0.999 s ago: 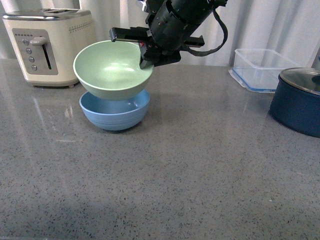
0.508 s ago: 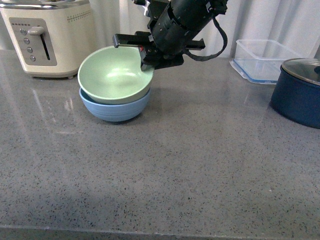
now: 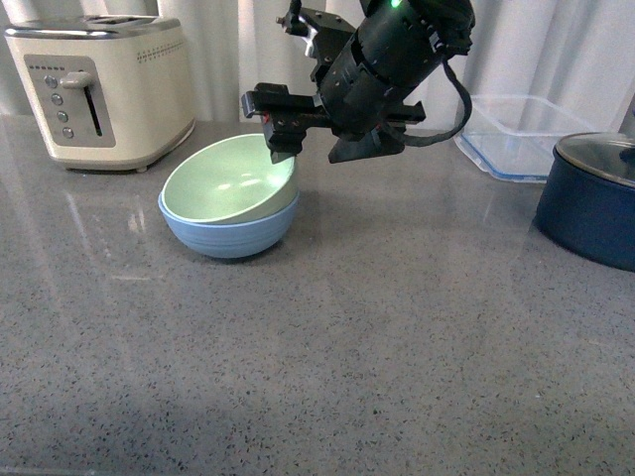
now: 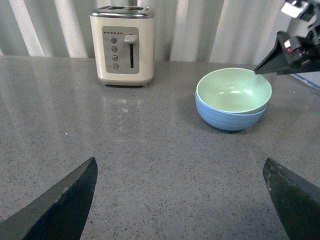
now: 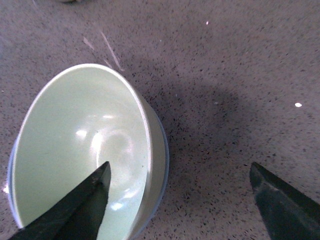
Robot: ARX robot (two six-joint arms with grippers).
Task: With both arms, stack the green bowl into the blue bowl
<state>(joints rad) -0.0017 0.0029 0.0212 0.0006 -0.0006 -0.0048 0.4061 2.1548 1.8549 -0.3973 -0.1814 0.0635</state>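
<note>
We find the right tool [image 3: 332,134] with its jaws spread and holding nothing, poised just above the far rim of the green bowl [image 3: 230,179]. The left tool [image 4: 180,200] is likewise spread wide and empty, low over the near part of the desk [image 3: 397,327], well apart from the bowls. The green bowl sits nested in the blue bowl [image 3: 230,230], slightly tilted, toward the far left of the desk near the toaster [image 3: 99,89]. We judge the stacking placed and the release step in hand. The next move calls for lifting the right tool clear without catching the rim.
</note>
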